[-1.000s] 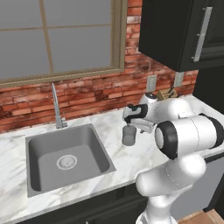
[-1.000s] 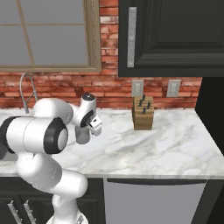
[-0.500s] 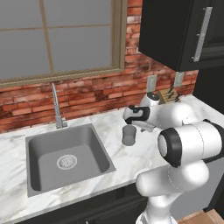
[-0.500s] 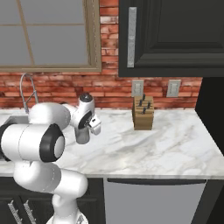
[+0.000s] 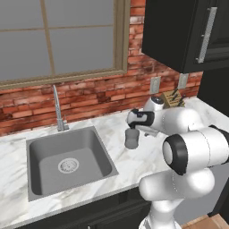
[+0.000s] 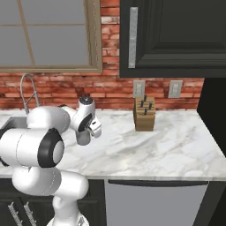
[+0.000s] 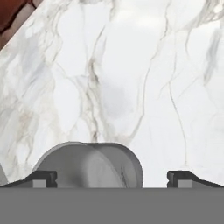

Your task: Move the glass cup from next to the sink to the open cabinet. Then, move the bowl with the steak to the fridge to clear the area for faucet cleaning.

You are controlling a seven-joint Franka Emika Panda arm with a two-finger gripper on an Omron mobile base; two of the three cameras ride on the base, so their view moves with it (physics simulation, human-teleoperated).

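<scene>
Small grey translucent glass cup (image 5: pixel 131 138) upright on white marble counter (image 6: pixel 167 145), near square grey sink's (image 5: pixel 67 161) right rim. Gripper (image 7: pixel 112 177) directly above cup, fingers (image 7: pixel 43 178) spread wide, not gripping.

gripper (image 7: pixel 111 178) lower, over glass cup (image 5: pixel 132 138)

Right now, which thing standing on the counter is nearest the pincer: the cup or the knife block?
The glass cup, the grey tumbler right of the sink, just under the open pincer. The wooden knife block stands farther along, by the wall.
</scene>
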